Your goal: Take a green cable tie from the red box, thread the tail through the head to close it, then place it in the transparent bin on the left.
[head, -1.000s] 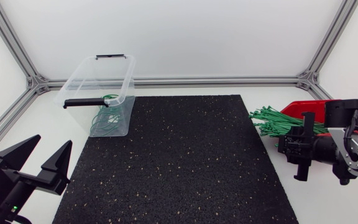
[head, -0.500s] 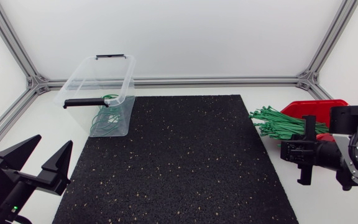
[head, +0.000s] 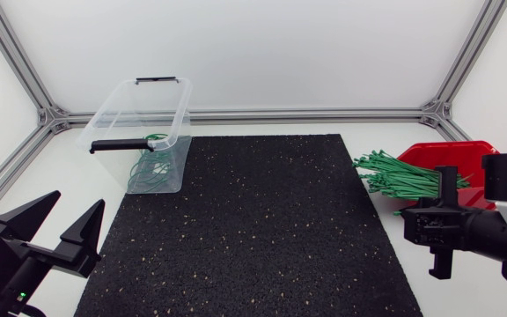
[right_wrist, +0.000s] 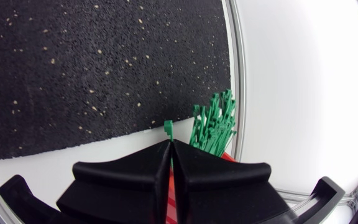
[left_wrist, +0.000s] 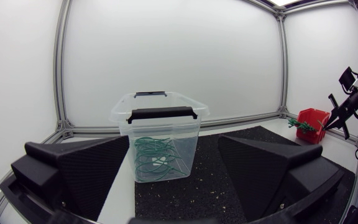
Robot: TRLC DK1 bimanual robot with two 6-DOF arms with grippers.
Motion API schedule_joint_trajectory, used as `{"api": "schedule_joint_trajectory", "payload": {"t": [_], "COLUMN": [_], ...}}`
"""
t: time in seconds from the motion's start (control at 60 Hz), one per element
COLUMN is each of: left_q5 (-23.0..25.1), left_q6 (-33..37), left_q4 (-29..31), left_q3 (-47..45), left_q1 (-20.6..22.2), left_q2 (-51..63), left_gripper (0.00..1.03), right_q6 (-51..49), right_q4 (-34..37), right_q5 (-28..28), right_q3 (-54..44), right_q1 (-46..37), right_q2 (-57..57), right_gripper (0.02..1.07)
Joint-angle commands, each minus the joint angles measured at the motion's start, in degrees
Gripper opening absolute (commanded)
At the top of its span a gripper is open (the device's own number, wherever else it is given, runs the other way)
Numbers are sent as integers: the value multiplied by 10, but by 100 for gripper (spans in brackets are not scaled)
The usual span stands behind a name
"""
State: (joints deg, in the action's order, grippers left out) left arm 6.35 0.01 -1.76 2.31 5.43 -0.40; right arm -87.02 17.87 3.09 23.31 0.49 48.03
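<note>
**Right hand pinches one green tie by the red box; left hand wide open**

Head view: The left hand (head: 79,199) sits at the near left corner of the worktop (head: 55,176), beside the black mat (head: 253,220). Its two fingers are spread wide, with nothing between them. The transparent bin (head: 172,113) stands at the mat's far left corner, with looped green ties (head: 148,167) inside. The right hand (head: 409,225) is just off the mat's right edge, near the red box (head: 451,151). A bundle of green cable ties (head: 399,174) fans out of the box toward the mat.

Left wrist view: The bin stands straight ahead of the spread fingers, well apart from them. The red box shows far across the worktop.

Right wrist view: The fingers are pressed together on a single green cable tie (right_wrist: 168,128), whose head pokes out past the fingertips. The bundle lies just beside them, and the mat is ahead.
</note>
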Motion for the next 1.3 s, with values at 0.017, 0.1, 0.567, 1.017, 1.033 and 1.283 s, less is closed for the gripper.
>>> {"api": "schedule_joint_trajectory", "payload": {"t": [0.017,0.1,0.567,1.017,1.033,1.283], "left_q5": [-1,-1,-1,-1,-1,-1], "left_q6": [2,2,2,2,2,2], "left_q4": [3,3,3,3,3,3], "left_q3": [-25,-25,-25,-25,-25,-25], "left_q1": [5,5,23,27,27,28], "left_q2": [-1,-2,-2,-1,-1,-2], "left_gripper": [100,100,100,100,100,100], "right_q6": [50,115,437,480,480,462], "right_q4": [51,88,96,43,42,27], "right_q5": [-18,-64,-137,-79,-78,-69], "right_q3": [24,41,224,332,335,338], "right_q1": [57,147,460,500,500,490], "right_q2": [-32,-43,277,515,522,577], "right_gripper": [7,7,7,7,7,32]}}
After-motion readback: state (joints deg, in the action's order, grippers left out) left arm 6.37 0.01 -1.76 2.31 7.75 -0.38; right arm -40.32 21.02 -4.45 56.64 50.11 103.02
